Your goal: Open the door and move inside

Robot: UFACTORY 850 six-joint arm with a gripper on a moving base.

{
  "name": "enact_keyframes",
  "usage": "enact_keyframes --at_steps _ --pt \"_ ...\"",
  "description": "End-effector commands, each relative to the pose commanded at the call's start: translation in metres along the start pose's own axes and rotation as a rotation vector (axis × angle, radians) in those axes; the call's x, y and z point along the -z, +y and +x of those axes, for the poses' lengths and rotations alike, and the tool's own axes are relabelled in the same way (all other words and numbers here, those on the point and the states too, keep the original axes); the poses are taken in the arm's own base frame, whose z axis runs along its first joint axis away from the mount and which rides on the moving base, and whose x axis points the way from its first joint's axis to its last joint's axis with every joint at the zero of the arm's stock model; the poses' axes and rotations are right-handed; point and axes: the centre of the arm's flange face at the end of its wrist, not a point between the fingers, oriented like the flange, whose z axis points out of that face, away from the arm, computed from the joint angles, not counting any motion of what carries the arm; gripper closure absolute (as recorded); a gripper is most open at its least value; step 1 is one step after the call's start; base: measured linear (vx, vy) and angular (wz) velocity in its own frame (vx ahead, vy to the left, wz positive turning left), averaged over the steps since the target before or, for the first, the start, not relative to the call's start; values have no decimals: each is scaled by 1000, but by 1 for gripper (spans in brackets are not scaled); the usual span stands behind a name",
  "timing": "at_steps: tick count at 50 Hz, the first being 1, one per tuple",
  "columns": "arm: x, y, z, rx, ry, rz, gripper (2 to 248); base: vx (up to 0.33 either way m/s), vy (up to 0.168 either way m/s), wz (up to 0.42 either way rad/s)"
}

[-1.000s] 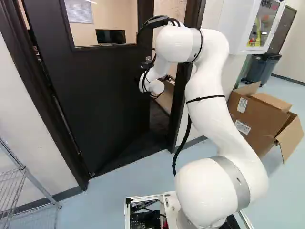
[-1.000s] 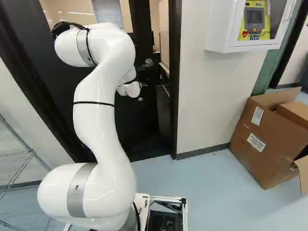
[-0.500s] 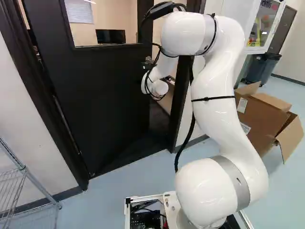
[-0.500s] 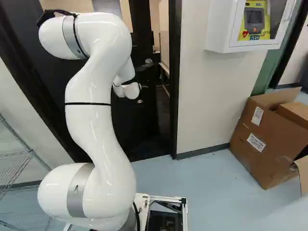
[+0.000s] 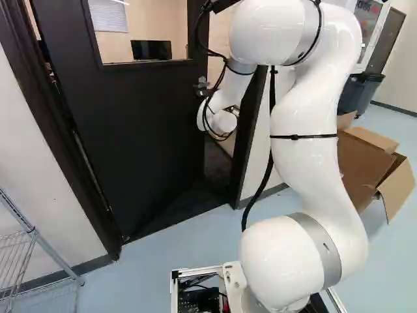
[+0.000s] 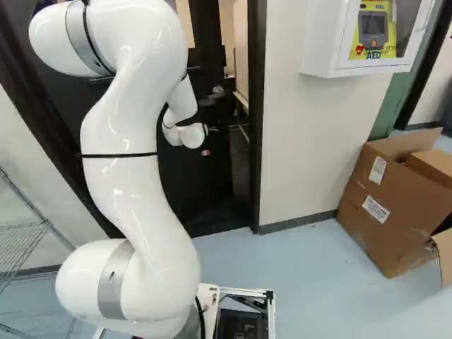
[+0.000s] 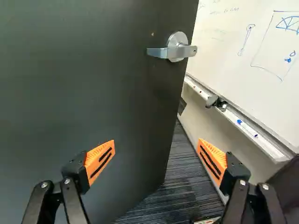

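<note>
Fingers: in the left base view the gripper [image 5: 206,93] is a small dark shape at the end of the arm, near the door handle; the wrist view shows the gripper [image 7: 156,145] with its fingers spread wide, on both sides of the line of the door's free edge.
Door: the dark door [image 5: 143,124] stands ajar ahead of the arm, an opening between its free edge and the door frame [image 6: 258,141].
Handle: only the wrist view shows the form of the door handle [image 7: 177,51] well, a silvery metal lever on a round plate near the free edge, ahead of the fingers and apart from them.
Through the window: the left base view gives a black monitor [image 5: 151,49] and pale blinds [image 5: 108,15].
Past the edge: the wrist view alone shows blue drawings on a glossy whiteboard [image 7: 252,56], and a ledge [image 7: 268,147] with a blue-tipped marker [image 7: 246,128].
Wall: the right base view shows a white box-shaped cabinet [image 6: 325,49] holding a yellow device [image 6: 372,32].
Floor: smooth pale blue-grey floor [image 6: 311,282] this side; dark, ribbed carpet [image 7: 180,200] beyond.
Nearby: an open brown cardboard box [image 6: 385,212] on the floor; a metal wire rack [image 5: 19,254] at the left of the left base view.
</note>
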Motion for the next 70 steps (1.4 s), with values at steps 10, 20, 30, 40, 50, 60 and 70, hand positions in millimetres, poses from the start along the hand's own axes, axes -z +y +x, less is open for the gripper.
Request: enact_keyframes --at_steps 10,20,30,40,50,60,70 --pt "20 5 -2 -3 -12 -11 3 0 0 0" --pt "41 11 -5 -7 -24 -23 3 0 0 0" --pt "61 16 -8 -11 -34 -34 3 0 0 0" --pt "81 21 -11 -15 -43 -47 3 0 0 0" --pt "102 24 -15 -19 -51 -58 3 0 0 0" --pt "123 26 -19 -22 -58 -68 3 0 0 0" --pt "143 28 -23 -25 -64 -76 3 0 0 0"
